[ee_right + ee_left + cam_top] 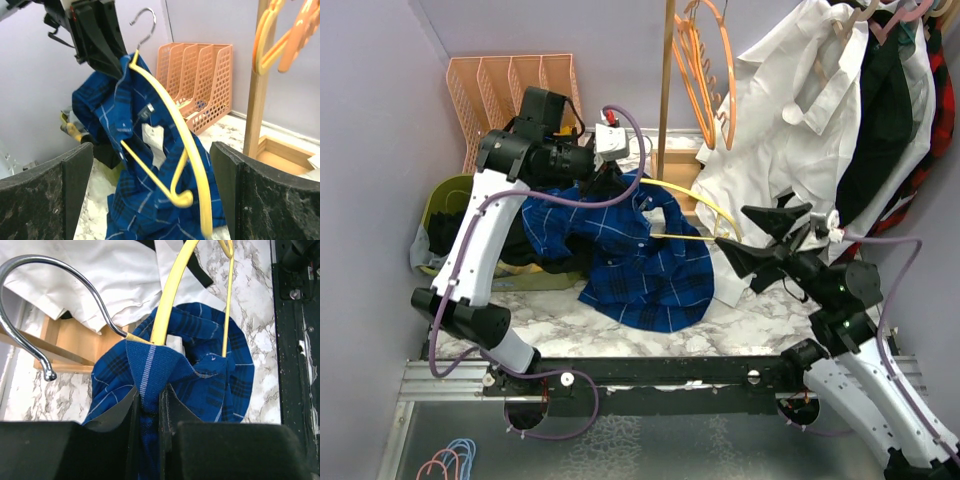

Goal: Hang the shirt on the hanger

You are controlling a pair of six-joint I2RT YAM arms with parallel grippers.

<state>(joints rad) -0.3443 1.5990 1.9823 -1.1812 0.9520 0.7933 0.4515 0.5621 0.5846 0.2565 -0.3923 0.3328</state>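
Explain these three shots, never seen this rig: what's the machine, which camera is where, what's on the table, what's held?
Two robot arms are bolted at the table's near edge, each ending in a two-finger pincer. The overhead picture looks down from behind them. The other two come from wrist cameras, so each shows its own fingers. The left pincer is shut on the blue plaid shirt, holding it up by fabric beside the metal hook of the yellow hanger. The right pincer is open, holds nothing and faces the hanger. Around the marble table: an orange file rack, orange hangers and a hanging white shirt.
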